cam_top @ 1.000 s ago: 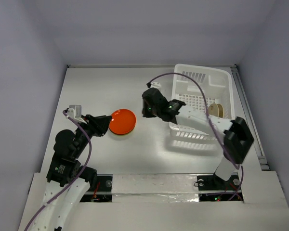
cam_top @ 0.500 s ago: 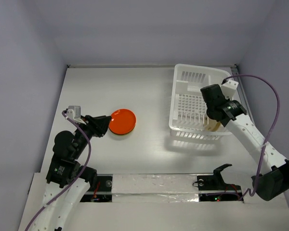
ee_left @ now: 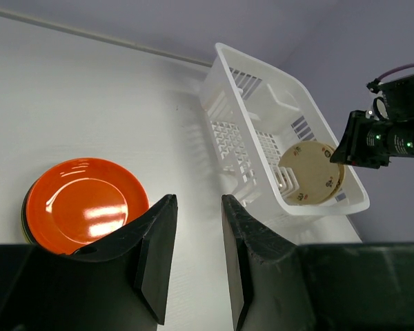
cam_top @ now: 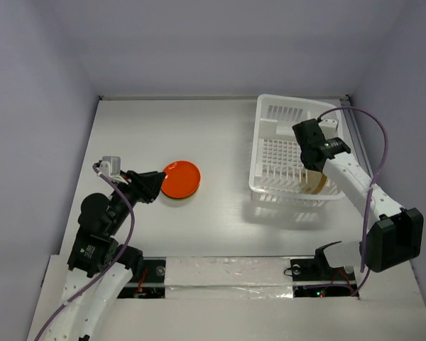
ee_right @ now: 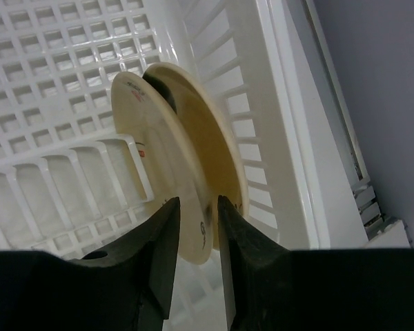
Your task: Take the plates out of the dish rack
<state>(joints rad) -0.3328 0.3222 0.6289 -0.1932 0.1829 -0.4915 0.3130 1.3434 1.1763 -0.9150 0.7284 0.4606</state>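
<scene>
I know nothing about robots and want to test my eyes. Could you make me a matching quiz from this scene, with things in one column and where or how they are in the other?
1. orange-red round plate
2. cream round plates
3. white plastic dish rack
4. left gripper

A. standing on edge in the dish rack
B. open, holding nothing
C. lying flat, left half of the table
D. at the table's far right

Pairs: 1-C; 2-A; 3-D; 4-B

Lab: white table (cam_top: 163, 128), grey walls (cam_top: 220, 50).
</scene>
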